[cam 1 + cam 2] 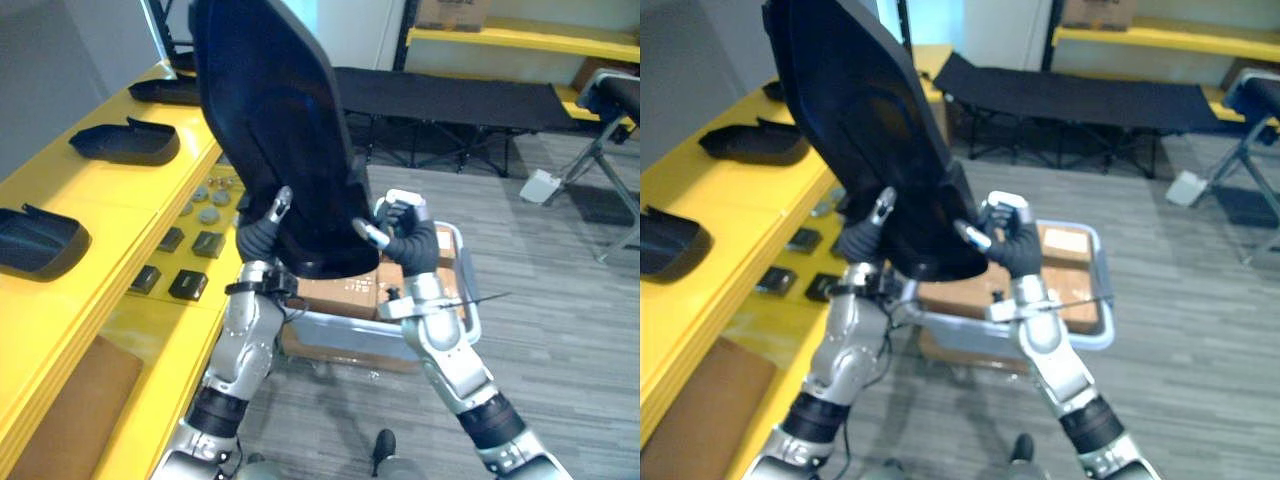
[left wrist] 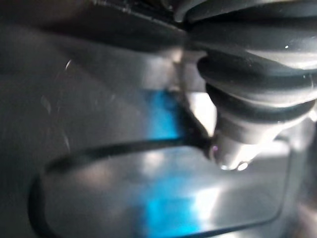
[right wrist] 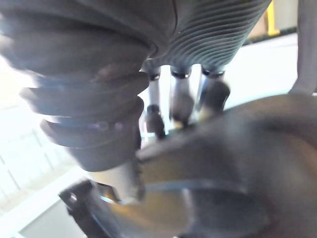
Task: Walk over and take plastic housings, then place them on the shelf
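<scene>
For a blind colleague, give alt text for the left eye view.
The left hand alone grips the lower end of a large black plastic housing, held nearly upright. A yellow shelf at left carries more housings and small parts.

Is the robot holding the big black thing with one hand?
Yes, only the left hand grips the black housing; the right hand is letting go.

Centre: one housing (image 1: pixel 270 130) upright, its lower end held by the left hand (image 1: pixel 258 238) on its left edge, the open right hand (image 1: pixel 412 240) coming away on its right.

Left side: shelf (image 1: pixel 110 190) running front to back. Three more housings (image 1: pixel 128 142) lie apart along its upper level, with small parts (image 1: pixel 190 255) in rows on the lower level beside them.

Below the hands: a plastic bin (image 1: pixel 340 335) holding cardboard boxes (image 1: pixel 1065 245).

Far back: a cot (image 1: pixel 450 100) on the floor.
</scene>
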Tool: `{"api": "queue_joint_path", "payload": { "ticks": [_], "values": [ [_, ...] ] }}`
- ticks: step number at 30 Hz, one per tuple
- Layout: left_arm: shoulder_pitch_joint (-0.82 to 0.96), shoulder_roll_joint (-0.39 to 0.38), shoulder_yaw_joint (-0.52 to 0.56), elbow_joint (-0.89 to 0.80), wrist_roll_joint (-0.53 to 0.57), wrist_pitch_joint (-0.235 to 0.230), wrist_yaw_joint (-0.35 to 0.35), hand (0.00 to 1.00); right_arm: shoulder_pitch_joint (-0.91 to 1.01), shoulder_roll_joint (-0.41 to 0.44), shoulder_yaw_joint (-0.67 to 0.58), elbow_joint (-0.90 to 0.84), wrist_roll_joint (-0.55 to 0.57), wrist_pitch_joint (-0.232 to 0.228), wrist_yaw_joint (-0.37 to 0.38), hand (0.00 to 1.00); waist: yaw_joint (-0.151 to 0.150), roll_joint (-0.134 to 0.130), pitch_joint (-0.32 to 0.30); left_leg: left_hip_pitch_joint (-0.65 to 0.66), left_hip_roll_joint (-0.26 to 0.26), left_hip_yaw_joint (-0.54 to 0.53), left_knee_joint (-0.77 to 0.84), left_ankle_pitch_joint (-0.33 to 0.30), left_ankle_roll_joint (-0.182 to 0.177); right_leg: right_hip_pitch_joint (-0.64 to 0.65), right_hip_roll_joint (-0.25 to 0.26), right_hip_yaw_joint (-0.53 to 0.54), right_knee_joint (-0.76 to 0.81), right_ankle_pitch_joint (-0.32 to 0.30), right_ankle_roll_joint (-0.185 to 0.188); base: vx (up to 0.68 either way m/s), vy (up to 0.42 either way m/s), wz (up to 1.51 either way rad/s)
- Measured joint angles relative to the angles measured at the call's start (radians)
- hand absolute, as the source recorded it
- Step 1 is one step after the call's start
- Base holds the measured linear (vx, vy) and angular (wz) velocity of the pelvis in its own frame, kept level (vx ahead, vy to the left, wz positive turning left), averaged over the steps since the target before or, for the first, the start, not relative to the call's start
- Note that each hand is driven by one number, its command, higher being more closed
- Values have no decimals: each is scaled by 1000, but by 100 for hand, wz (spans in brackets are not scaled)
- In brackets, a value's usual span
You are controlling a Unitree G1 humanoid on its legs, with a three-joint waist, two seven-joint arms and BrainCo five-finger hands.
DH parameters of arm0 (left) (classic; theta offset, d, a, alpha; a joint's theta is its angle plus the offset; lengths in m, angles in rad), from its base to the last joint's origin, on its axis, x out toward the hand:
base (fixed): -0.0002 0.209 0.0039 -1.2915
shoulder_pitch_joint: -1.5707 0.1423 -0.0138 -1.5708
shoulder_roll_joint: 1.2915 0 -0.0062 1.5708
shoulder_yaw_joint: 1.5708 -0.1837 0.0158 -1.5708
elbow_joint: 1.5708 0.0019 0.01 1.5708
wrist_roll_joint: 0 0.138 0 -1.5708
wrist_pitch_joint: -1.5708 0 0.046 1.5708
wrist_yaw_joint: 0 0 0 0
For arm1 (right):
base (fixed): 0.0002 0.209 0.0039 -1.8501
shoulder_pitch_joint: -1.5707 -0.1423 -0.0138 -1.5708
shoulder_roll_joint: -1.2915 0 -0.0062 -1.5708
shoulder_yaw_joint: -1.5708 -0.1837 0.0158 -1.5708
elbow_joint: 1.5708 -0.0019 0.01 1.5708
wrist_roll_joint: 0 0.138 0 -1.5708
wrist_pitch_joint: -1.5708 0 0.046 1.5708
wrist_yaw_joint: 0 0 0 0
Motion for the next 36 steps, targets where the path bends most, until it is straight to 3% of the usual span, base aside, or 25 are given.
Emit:
{"api": "queue_joint_path", "payload": {
  "ticks": [3,5,7,10,13,17,23,27,30,36],
  "values": [
    [61,3,69,-1,143,7,86,100,7,6,-156,-76,105,-28,9,0,-2,1,-3,10,1,15,-2,-4,0,-2,2,17,0,2,5,-1,14,-16],
    [128,7,146,8,213,23,160,100,33,-2,-290,-121,164,-77,22,0,-4,-1,-19,16,2,21,-16,-4,1,-5,4,20,-1,1,7,9,10,-6],
    [166,10,179,8,224,23,194,100,82,-9,-329,-144,207,-93,44,0,-5,-3,-32,16,5,22,-17,-5,-2,-5,7,20,-1,-2,10,35,8,0],
    [198,10,213,0,229,21,223,100,200,5,-345,-153,319,-92,138,0,-3,-9,-44,16,6,23,-17,-8,-3,-6,7,20,-1,-5,13,12,4,0],
    [251,-1,241,-73,258,13,232,100,355,60,-386,-153,385,-88,225,0,-5,-10,-46,16,6,28,-17,-14,-3,-8,7,23,-2,-10,14,7,12,-3],
    [347,-33,290,-178,254,-46,228,100,547,129,-442,-131,311,-70,238,0,-30,3,-54,15,6,37,-17,-23,-1,-15,7,31,-1,-15,15,24,23,-6],
    [441,-70,299,-277,242,-141,183,100,609,188,-460,-22,286,-74,232,0,-33,18,-63,16,6,60,-15,-34,3,-23,9,50,0,-17,12,8,15,-10],
    [474,-68,354,-328,256,-167,155,100,548,190,-435,30,312,-70,298,0,-24,25,-63,13,6,41,-12,-35,4,-10,7,33,-1,-22,11,-7,13,14],
    [482,-66,388,-357,281,-166,154,100,461,185,-363,82,317,-61,304,0,3,34,-64,-20,1,-25,1,-35,4,11,-3,-33,-9,-38,17,-33,9,61],
    [593,-70,554,-460,333,-142,155,100,293,146,-203,111,240,-44,275,0,114,60,-61,-77,-9,-167,5,-11,0,54,-7,-176,0,-51,24,36,-3,67]
  ]
}}
